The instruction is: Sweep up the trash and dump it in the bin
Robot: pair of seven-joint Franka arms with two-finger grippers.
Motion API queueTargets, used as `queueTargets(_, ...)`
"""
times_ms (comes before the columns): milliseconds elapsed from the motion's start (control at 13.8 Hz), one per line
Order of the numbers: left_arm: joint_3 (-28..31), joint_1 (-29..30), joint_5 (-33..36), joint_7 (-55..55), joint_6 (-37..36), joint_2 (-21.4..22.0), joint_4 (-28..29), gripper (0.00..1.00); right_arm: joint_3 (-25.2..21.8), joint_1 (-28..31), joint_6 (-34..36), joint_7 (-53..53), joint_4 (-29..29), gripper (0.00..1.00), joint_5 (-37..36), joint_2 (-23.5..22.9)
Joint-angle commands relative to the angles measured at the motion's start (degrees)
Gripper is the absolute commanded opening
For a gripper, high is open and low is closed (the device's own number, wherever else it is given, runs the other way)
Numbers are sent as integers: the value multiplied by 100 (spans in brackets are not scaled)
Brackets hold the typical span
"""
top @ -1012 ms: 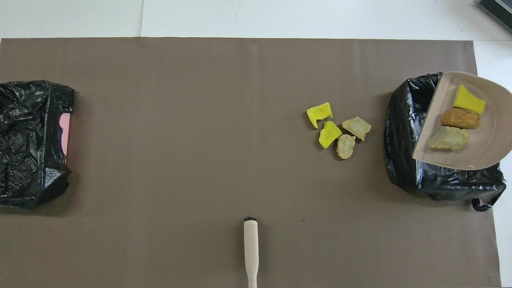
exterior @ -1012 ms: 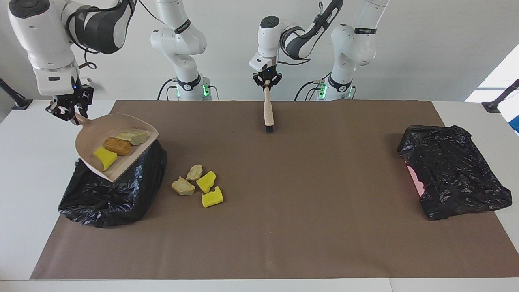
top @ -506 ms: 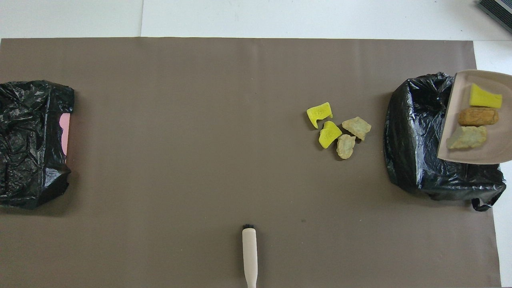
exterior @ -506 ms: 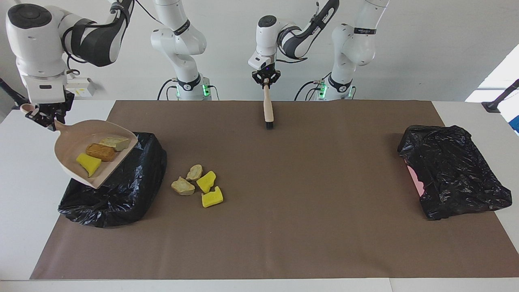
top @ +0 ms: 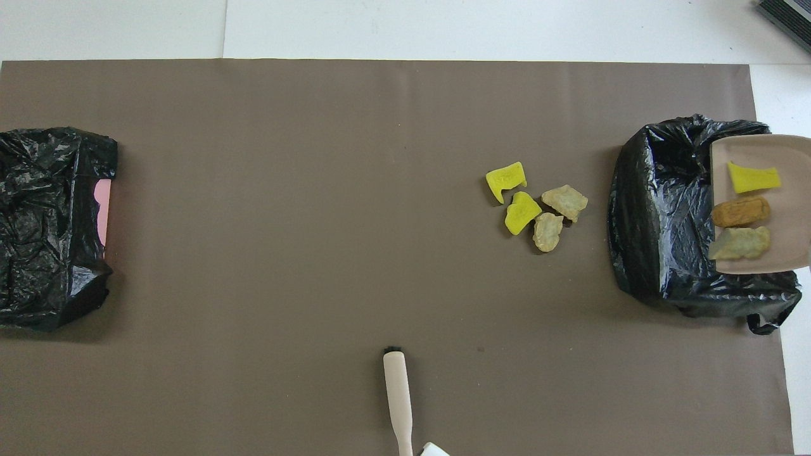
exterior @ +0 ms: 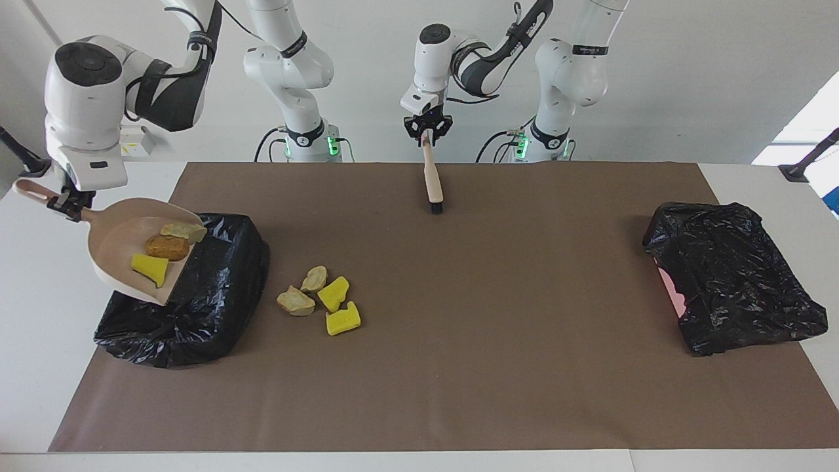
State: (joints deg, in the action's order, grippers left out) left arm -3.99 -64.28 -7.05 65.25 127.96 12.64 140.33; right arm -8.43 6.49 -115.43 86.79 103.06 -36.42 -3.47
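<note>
The right gripper [exterior: 65,204] is up over the bin [exterior: 196,295] at the right arm's end of the counter [exterior: 39,367], its fingers pinched on the handle of the dustpan [exterior: 124,252]. The pan is tilted, open lip down toward the black bag that lines the bin, and that lip lies over the bag's mouth. Three pieces of trash sit in the pan below the fingers: a yellow wedge [exterior: 151,269] lowest, an orange-brown chunk [exterior: 168,247] in the middle and a pale tan chunk [exterior: 183,231] at the lip's upper corner — all three close to the lip and none yet in the bag.

The left gripper [exterior: 427,128] hangs over the brown mat [exterior: 459,367] at the robots' edge, midway along the counter. The brush [exterior: 432,177] hangs from its fingers by the handle, black bristles down just above the mat or on it; whether the fingers are pressed tight on the handle or have slackened cannot be told.

Four more pieces of trash [exterior: 320,300] lie in a tight cluster on the mat, just beside the bin toward the left arm's end — two yellow wedges and two tan chunks, touching or nearly so, well apart from both sets of fingers.

A second black-bagged bin [exterior: 734,285] sits at the left arm's end of the counter, a strip of pink showing at its side. No brand, label or writing can be read on anything.
</note>
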Motion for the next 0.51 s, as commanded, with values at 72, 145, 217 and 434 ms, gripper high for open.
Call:
queueTargets(72, -22, 1099, -68, -1354, -1561, -455, -1480, 100, 43, 10, -102, 171, 118, 0, -435, -13)
queueTargets(145, -14, 1423, -51, -1705, -1607, -455, -1691, 100, 43, 10, -163, 171, 162, 0, -541, -4)
queueTargets(217, -14, 1714, 2, -2056, -1608, -447, -1850, 100, 43, 10, -260, 171, 214, 0, -586, 4)
queueTargets(434, -14, 2602, 510, -3068, -1765, -604, -2535, 100, 96, -60, -515, 171, 346, 0, -1304, 48)
